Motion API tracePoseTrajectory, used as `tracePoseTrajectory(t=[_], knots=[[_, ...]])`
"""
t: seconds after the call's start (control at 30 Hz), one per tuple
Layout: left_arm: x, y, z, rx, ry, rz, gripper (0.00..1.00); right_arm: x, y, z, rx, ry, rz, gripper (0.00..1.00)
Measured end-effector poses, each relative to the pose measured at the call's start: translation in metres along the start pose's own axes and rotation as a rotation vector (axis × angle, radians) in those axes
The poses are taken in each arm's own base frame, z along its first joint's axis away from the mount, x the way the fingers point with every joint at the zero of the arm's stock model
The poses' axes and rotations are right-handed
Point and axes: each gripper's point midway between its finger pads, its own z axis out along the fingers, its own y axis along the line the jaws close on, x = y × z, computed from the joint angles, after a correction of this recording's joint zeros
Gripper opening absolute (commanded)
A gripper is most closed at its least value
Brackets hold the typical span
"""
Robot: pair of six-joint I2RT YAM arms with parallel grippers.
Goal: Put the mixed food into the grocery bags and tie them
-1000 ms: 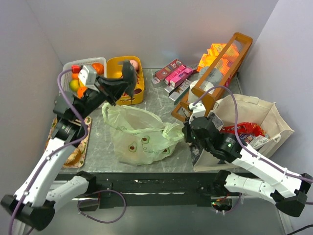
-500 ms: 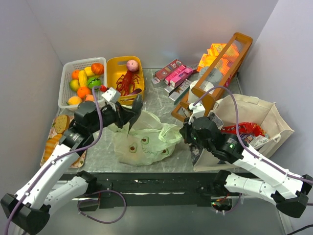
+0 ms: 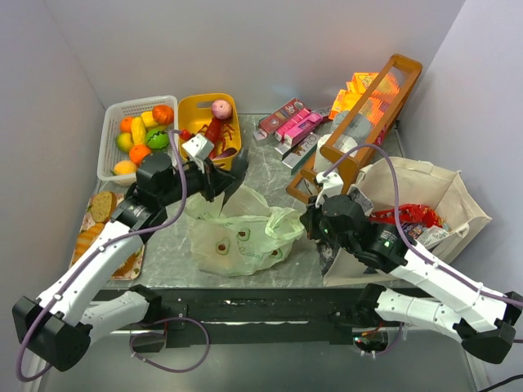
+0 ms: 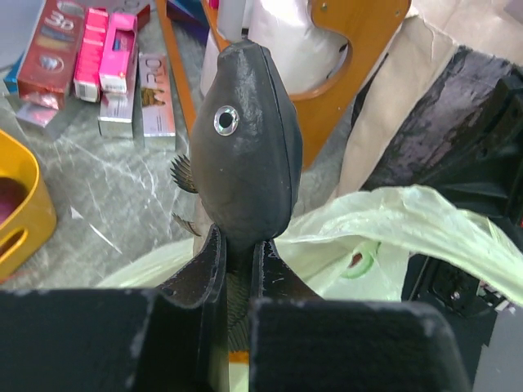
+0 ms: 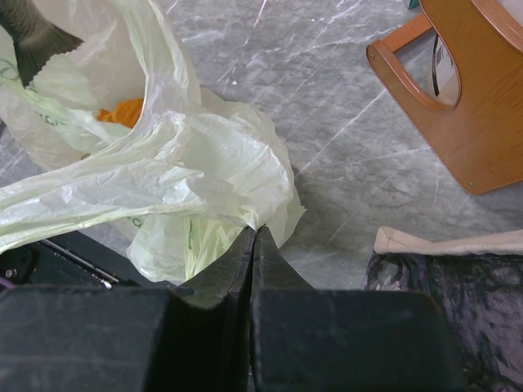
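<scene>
The left jaws pinch a dark toy fish (image 4: pixel 243 139) by the middle of its body, just above the green bag (image 3: pixel 241 237) on the counter (image 3: pixel 265 167). The right jaws are squeezed tight on the bag's edge.

Bag (image 3: pixel 237 237) at centre; tote (image 3: pixel 458 196) right of it; crate (image 3: pixel 384 122) behind tote; boxes (image 3: pixel 290 126) left of crate; baskets (image 3: pixel 189 110) behind bag, leftward.

Left hand (image 3: pixel 225 170), clamped on a dark fish (image 4: pixel 245 155), is off the yellow basket (image 3: pixel 194 114) and now hangs over the far edge of the bag (image 3: pixel 245 241). Arm swung right; white basket (image 3: pixel 112 139) and lobster (image 3: pixel 214 135) are uncovered again.
</scene>
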Motion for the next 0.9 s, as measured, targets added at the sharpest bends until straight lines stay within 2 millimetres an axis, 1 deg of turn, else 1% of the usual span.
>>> tracePoseTrajectory(t=[0.1, 0.27, 0.33, 0.37, 0.43, 0.5, 0.53, 0.6, 0.67, 0.77, 0.83, 0.9], knots=[[-0.004, 0.001, 0.005, 0.009, -0.011, 0.010, 0.01, 0.000, 0.000, 0.000, 0.000, 0.000, 0.000, 0.00], [-0.003, 0.006, 0.011, 0.004, -0.017, 0.030, 0.01, 0.000, 0.000, 0.000, 0.000, 0.000, 0.000, 0.00], [0.005, 0.010, 0.014, 0.000, -0.010, 0.026, 0.01, 0.000, 0.000, 0.000, 0.000, 0.000, 0.001, 0.00], [0.014, 0.011, 0.016, -0.001, -0.003, 0.021, 0.01, 0.000, 0.000, 0.000, 0.001, 0.000, 0.003, 0.00], [0.034, 0.013, 0.014, -0.005, 0.015, 0.010, 0.01, 0.000, 0.000, 0.000, 0.001, 0.000, 0.005, 0.00], [0.057, 0.015, 0.008, -0.022, 0.040, -0.006, 0.01, 0.000, 0.000, 0.000, 0.000, -0.001, 0.008, 0.00], [0.064, 0.016, 0.005, -0.029, 0.049, -0.012, 0.01, 0.000, 0.000, 0.000, 0.000, -0.002, 0.008, 0.00], [0.068, 0.014, 0.001, -0.032, 0.052, -0.018, 0.01, 0.000, 0.000, -0.001, 0.000, -0.002, 0.009, 0.00], [0.064, 0.010, -0.001, -0.034, 0.037, -0.017, 0.01, 0.000, 0.000, -0.001, 0.000, -0.002, 0.010, 0.00], [0.060, 0.000, -0.006, -0.027, 0.025, -0.013, 0.01, 0.000, 0.000, -0.001, 0.002, -0.003, 0.012, 0.00], [0.063, -0.008, -0.007, -0.017, 0.029, -0.019, 0.01, -0.001, -0.001, 0.000, 0.009, -0.005, 0.013, 0.00], [0.072, -0.014, -0.010, -0.017, 0.049, -0.036, 0.01, -0.001, -0.003, 0.000, 0.017, -0.008, 0.014, 0.00]])
